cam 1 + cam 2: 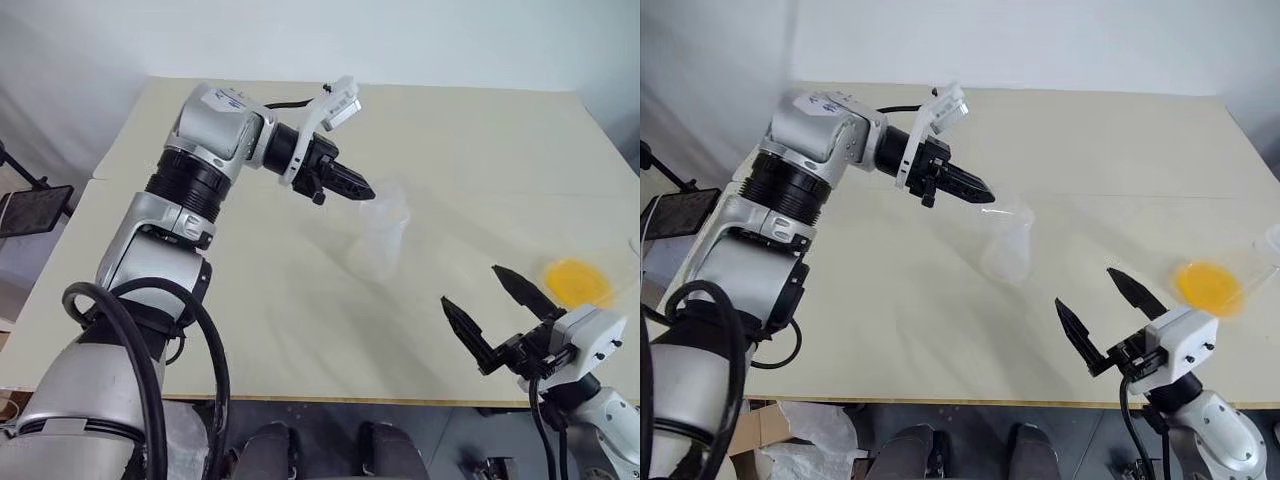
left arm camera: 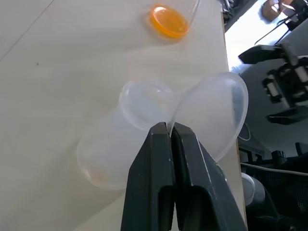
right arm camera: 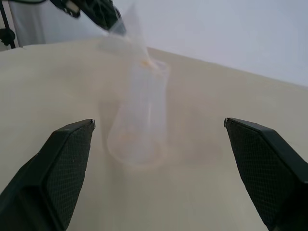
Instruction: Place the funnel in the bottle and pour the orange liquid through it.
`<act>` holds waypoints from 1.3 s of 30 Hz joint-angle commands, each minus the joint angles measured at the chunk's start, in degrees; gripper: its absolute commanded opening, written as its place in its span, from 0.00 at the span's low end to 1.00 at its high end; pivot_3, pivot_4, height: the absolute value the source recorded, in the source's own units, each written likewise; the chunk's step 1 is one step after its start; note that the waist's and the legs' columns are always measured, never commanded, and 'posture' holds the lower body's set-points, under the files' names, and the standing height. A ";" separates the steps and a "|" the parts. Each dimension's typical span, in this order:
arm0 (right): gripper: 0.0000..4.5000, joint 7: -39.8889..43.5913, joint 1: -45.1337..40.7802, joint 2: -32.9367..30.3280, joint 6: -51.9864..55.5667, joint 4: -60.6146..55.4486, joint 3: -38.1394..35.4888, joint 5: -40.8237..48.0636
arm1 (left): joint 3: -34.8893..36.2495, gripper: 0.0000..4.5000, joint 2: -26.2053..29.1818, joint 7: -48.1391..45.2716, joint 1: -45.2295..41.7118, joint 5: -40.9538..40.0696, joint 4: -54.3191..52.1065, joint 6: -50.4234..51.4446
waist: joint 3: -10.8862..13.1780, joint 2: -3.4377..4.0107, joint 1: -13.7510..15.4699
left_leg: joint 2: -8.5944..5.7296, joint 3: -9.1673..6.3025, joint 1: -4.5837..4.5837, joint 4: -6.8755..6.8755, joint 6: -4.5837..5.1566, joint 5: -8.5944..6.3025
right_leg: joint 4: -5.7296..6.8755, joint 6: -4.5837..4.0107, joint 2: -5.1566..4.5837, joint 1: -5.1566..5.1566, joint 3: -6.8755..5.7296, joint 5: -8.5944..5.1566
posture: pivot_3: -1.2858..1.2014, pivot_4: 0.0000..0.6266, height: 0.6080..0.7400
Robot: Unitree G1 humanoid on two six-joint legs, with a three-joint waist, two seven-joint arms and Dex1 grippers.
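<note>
The left gripper (image 2: 169,132) is pinched tight on the rim of the clear funnel (image 2: 214,113), holding it tilted just over the bottle (image 1: 378,240) mid-table. Seating comes next, I'd say: spout straight down the neck. The right gripper (image 1: 490,305) waits wide open, near the orange liquid (image 1: 577,281).

The right end effector (image 3: 159,168) has its two black fingers (image 3: 53,168) spread wide apart. Between them, farther off, the clear bottle (image 3: 139,120) stands upright on the beige desk (image 3: 216,110). The funnel (image 3: 130,33) (pinched by the left end effector (image 3: 113,21)) hangs tilted over its neck.
</note>
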 commanded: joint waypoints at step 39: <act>1.00 -1.58 -4.09 -0.59 -2.19 3.89 -7.76 2.86 | 28.07 0.99 3.78 1.12 30.91 -6.41 -19.33 -40.85 | -0.02 0.04 0.03 | 0.06 0.01 0.07 0.15 0.05 -0.03 | 0.36 -0.03 -0.05 -0.06 0.06 -0.02 | 0.52 0.24 1.00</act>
